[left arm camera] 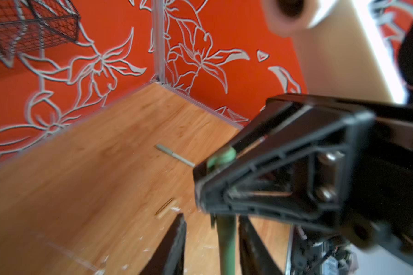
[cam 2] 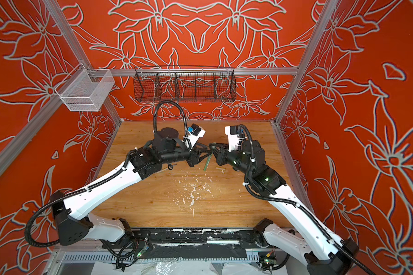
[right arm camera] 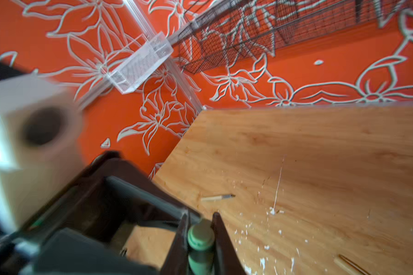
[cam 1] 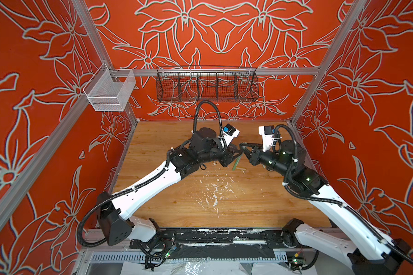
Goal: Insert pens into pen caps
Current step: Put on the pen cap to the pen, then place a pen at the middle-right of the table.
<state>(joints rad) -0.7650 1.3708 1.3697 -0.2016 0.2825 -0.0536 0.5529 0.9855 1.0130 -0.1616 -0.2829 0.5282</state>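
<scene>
Progress seems near two-thirds. Above the far half of the table (cam 1: 248,204), the right gripper (right arm camera: 200,215) is clamped on the upper end of the dark green pen (cam 1: 237,163), apparently seated in its cap. The left gripper (left arm camera: 211,217) has its fingers spread either side of the barrel. The pale mint pen (left arm camera: 174,155) lies flat and looks capped. The tan pen (right arm camera: 217,197) lies bare-tipped, well apart from the tan cap (cam 2: 219,168), which is nearer the right edge.

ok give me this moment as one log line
left jaws: open, astride dark green pen | right jaws: shut on same pen | tan pen: uncapped, lying on table
</scene>
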